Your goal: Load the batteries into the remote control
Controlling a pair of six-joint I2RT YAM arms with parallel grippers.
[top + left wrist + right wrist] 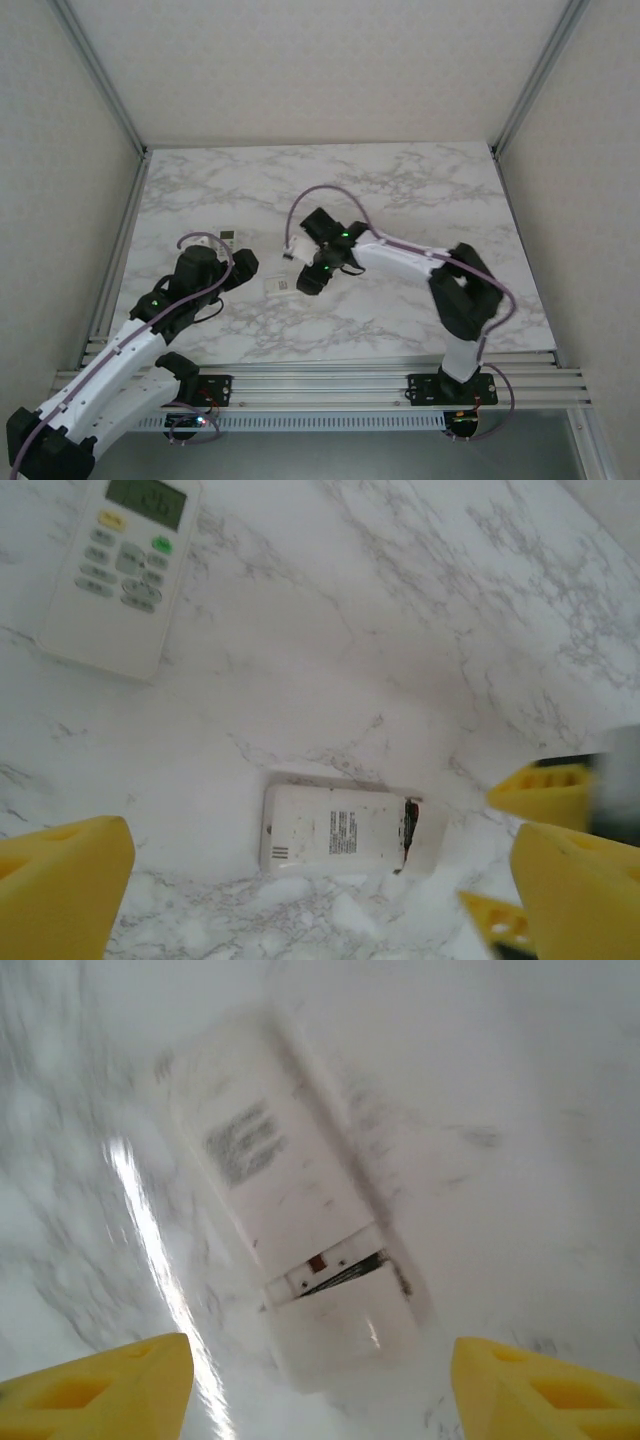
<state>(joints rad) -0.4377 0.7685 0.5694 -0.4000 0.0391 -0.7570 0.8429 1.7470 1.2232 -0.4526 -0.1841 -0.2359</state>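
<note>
Flat white plastic remote [340, 828] face-down on veined marble table [400, 630]

remotes: we count two, face-down remote [340, 830] ahead between the left jaws, face-up remote [120, 570] farther beyond them
arms: we count two, left arm [130, 350], right arm [420, 262]

1. Remote [335, 830]: white, lying flat and face down on the bench [420, 630], printed label on its back. The end cover [345, 1330] sits ajar, and the gap shows something dark and reddish.
2. Second remote [120, 565]: white, face up, display and buttons showing, well apart.
</note>
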